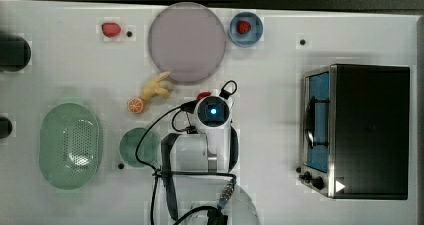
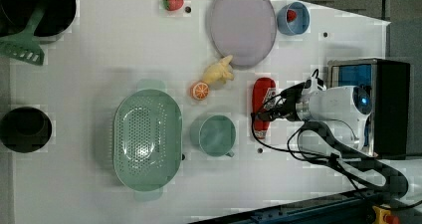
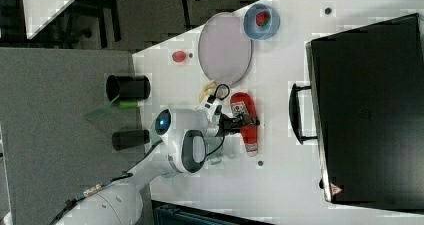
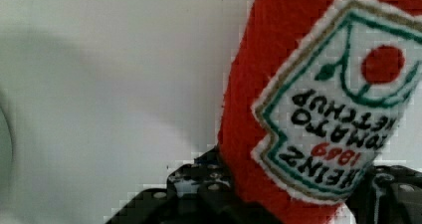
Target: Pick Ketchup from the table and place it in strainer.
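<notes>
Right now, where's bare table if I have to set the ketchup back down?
Bare table lies above the strainer in the left view, and between the ketchup and the oven. It is crowded around the orange slice, yellow toy and teal bowl.

Surface: white table (image 1: 270, 85).
Lying on it: ketchup bottle (image 2: 262, 112), green strainer (image 2: 147, 139), teal bowl (image 2: 217, 135), mauve plate (image 2: 242, 24), orange slice (image 2: 199, 90), strawberry (image 2: 172, 1), toaster oven (image 1: 367, 130).
</notes>
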Tool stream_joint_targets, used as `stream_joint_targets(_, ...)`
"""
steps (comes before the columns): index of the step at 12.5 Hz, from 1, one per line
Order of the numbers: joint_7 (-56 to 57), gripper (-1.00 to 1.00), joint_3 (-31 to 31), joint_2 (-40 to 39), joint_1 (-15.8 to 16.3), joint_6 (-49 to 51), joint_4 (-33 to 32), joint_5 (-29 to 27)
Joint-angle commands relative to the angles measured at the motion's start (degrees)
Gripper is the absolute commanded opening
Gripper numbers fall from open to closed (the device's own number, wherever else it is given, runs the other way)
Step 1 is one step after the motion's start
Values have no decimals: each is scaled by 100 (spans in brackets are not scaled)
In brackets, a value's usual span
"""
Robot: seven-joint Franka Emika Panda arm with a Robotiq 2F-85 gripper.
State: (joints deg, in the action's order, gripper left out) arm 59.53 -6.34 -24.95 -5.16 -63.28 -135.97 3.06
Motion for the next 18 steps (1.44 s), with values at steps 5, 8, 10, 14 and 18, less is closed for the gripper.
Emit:
stream_joint_targets(5, -146, 22, -25, 1602, 34, 1270, 323, -28)
stream_joint_targets(8, -196, 22, -209, 2476, 52, 2705, 646, -34)
stream_joint_targets(10, -635, 22, -447, 2884, 88, 3432, 853, -73)
stream_joint_targets(14, -1880, 22, -1226, 3126, 201, 3934, 1158, -564)
stream_joint_targets(18, -3699, 22, -2229, 2856, 283, 3762, 1267, -778)
